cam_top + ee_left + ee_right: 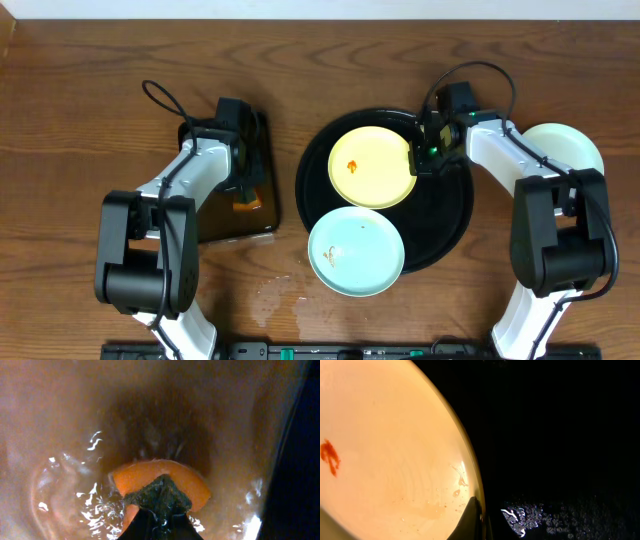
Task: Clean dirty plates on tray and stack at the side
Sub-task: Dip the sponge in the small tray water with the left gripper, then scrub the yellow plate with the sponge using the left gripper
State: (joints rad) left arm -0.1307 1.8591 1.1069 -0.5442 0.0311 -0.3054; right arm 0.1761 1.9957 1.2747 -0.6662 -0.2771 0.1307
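**Sponge soaking, yellow plate steadied**

The left hand seems closed on the sponge, pressing it into the wet small tray, likely to load it for scrubbing. The right hand sits at the yellow plate rim on the round tray, probably bracing it. Whether it grips, I cannot tell. A blue plate overhangs the round tray's front. A third plate lies aside on the worktop.

the orange-smeared yellow plate lies flat on the black tray, rim at the right gripper, a mint plate just in front.
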